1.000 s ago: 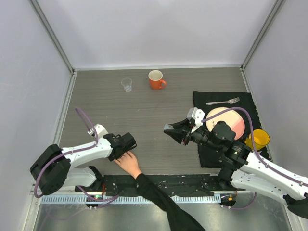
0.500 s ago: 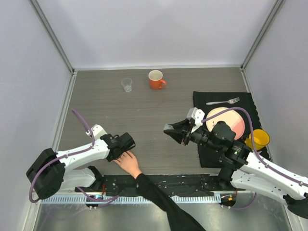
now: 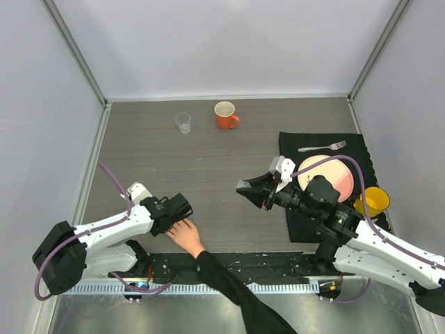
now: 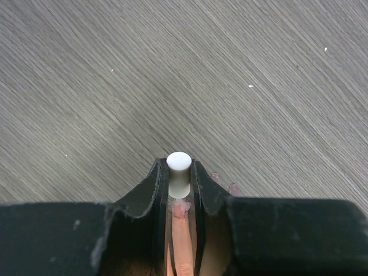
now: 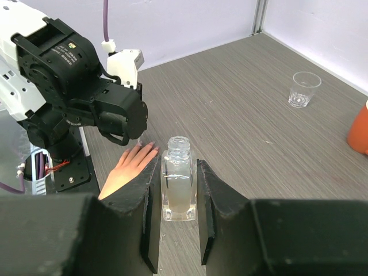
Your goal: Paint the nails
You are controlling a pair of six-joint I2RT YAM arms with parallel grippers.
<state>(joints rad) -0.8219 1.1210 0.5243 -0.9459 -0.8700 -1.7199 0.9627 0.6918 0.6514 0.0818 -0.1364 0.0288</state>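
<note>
Left claw [image 4: 179,168]: narrow, clamped on the white cap [image 4: 179,172] of the polish brush and set low over the human hand [image 3: 185,236], which lies palm-down on the surface [image 3: 208,167] at the near edge, black sleeve trailing toward the bases. The nails [image 4: 180,210]: one shows in the slot between the claw's fingers, directly below the cap, at the end of a finger. Two more fingertips peep out just to the right. Whether the brush touches the nail cannot be told. Right claw [image 5: 177,167]: closed on the clear bottle [image 5: 177,187], held upright and well apart from the hand, above the middle of the surface. Step in hand, as judged: brushing polish on one nail, most nails not yet reached. Next move calls for a short, light stroke along the nail without pressing on the finger, then a shift sideways to the neighbouring fingertip or a return to the bottle to reload. Containers: the bottle, neck uncapped, pale clear liquid filling much of its body. Clear cup [image 3: 183,122], far side, seemingly empty. Orange mug [image 3: 224,115] beside it, white inside, nothing visible in it. Yellow cup [image 3: 374,202] at the right edge of the black mat [image 3: 292,149], contents not discernible.
</note>
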